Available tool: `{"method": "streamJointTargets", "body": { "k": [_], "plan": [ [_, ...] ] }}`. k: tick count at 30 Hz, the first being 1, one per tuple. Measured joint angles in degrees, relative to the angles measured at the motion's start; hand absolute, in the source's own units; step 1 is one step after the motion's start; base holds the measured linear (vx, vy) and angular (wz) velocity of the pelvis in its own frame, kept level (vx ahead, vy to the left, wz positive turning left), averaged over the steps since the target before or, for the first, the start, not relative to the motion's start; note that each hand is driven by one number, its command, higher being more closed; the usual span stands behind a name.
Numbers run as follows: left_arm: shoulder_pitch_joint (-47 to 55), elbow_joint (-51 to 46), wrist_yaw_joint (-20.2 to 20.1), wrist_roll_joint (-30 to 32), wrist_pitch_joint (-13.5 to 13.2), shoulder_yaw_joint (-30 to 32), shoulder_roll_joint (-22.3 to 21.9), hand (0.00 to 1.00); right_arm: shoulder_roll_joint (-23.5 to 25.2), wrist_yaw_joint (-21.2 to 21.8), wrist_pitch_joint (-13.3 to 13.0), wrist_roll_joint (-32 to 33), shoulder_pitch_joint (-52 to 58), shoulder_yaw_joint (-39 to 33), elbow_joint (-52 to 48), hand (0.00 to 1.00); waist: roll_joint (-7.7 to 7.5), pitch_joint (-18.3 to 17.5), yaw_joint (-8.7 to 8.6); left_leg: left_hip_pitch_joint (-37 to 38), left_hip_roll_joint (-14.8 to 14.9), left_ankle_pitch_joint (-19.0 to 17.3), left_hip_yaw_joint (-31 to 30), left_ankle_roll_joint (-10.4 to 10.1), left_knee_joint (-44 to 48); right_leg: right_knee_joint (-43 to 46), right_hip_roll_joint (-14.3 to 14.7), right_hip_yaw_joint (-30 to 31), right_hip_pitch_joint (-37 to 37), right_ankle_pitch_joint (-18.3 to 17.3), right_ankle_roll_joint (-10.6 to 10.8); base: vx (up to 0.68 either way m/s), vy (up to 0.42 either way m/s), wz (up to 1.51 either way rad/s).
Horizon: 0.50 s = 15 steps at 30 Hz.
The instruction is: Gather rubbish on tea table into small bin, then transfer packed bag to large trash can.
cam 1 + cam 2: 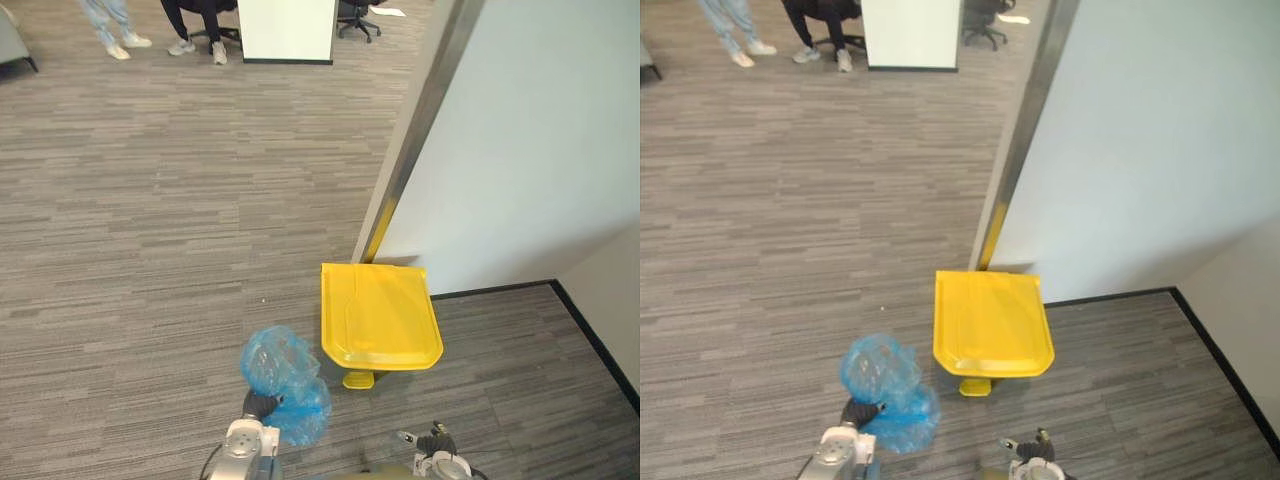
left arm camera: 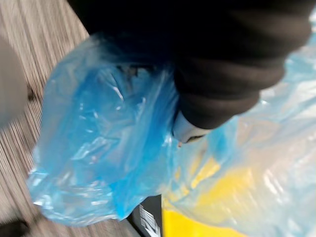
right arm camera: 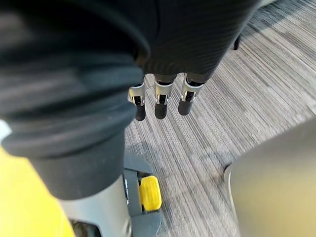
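One blue rubbish bag (image 1: 285, 380) is clamped in your left hand (image 1: 262, 405); right hand (image 3: 161, 96) slack, empty; yellow-lidded trash can (image 1: 378, 315) closed alongside.

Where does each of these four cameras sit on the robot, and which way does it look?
Left eye view: on the head, looking down at the yellow-lidded trash can and blue bag; left hand and right hand at the bottom edge.
Right eye view: same head, slightly aside, same scene.
Left wrist view: on the left wrist, looking along that hand's dark cover into the bag.
Right wrist view: on the right wrist, looking past straight fingers down at the can's yellow pedal.
Shared: both eye views show can and bag.
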Motion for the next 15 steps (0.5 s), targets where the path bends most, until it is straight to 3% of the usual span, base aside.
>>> {"method": "streamJointTargets", "body": {
  "k": [2, 3, 4, 6, 9, 11, 13, 15],
  "plan": [
    [-0.10, 0.25, 0.04, -0.09, -0.05, 0.00, 0.74, 1.00, 0.20, 0.00, 0.00, -0.33, -0.81, 0.73, 0.00, 0.00, 0.12, 0.07, 0.08, -0.03, -0.12, 0.02, 2.03, 1.23, -0.38, 0.38, -0.76, -2.78, -1.55, 1.88, -0.94, -0.12, 0.221, -0.67],
    [-1.00, 1.18, 0.05, -0.14, -0.03, 0.02, 1.09, 1.00, 0.20, 0.01, -0.01, -1.37, -0.99, 1.92, -0.18, 0.00, 0.21, 0.13, -0.15, 0.20, -0.86, 0.37, 4.55, 2.98, -2.93, 0.49, -2.15, -6.47, -3.60, 2.78, -1.83, -0.14, 0.141, -0.57],
    [-1.11, 1.51, 0.06, -0.14, -0.02, 0.09, 1.13, 1.00, 0.14, 0.01, -0.01, -1.69, -1.07, 2.13, -0.50, 0.00, 0.25, 0.17, -0.33, 0.19, -0.95, 0.53, 5.48, 3.35, -3.44, 1.98, -2.56, -7.09, -4.54, 1.74, -1.77, -0.15, 0.059, -0.44],
    [-0.64, 1.70, 0.56, -0.18, 0.08, 0.23, 1.44, 1.00, -0.02, 0.03, 0.05, -1.97, -0.89, 2.29, -0.51, 0.00, 0.28, 0.28, -0.15, 1.69, -0.92, 0.81, 7.71, 3.74, -3.52, 12.61, -2.23, -10.67, -4.49, -4.08, -2.26, -0.15, -0.021, -0.31],
    [0.28, 2.20, 1.12, -0.53, 0.13, 0.38, 1.24, 1.00, -1.30, -0.03, -0.23, -1.96, -1.09, 2.93, -0.14, 0.00, 0.82, -0.09, 1.00, 2.97, -0.84, -0.08, 10.09, 3.53, -4.20, 5.52, -1.20, -12.93, -2.94, -4.89, -3.55, -0.12, -0.069, -0.78],
    [0.03, 2.20, 1.15, -0.64, 0.12, 0.21, 0.69, 1.00, -3.38, -0.10, -0.08, -1.94, -2.26, 4.31, 1.67, 0.00, 2.47, 0.39, 0.38, 2.27, -0.15, -0.14, 9.86, 3.37, -5.03, 0.31, 1.22, -11.60, -2.26, -2.55, -5.68, -0.13, -0.050, -0.59],
    [0.11, 2.25, 1.14, -0.64, 0.12, 0.25, 0.40, 1.00, -4.55, -0.17, 0.05, -1.85, -1.56, 4.34, 1.85, 0.00, 3.15, 0.33, 0.57, 3.11, 1.06, 0.14, 10.31, 3.65, -4.99, -1.53, 3.35, -9.30, -2.20, -0.79, -6.47, -0.08, -0.021, -0.71],
    [0.01, 2.56, 1.12, -0.65, 0.12, 0.25, 0.45, 1.00, -4.64, -0.17, 0.04, -1.84, -1.30, 4.31, 1.84, 0.00, 3.04, 0.38, 0.47, 3.25, 1.62, 0.40, 10.84, 3.19, -5.03, -1.89, 3.73, -9.02, -2.08, -0.29, -6.81, -0.03, -0.029, -0.43]
  ]
}}
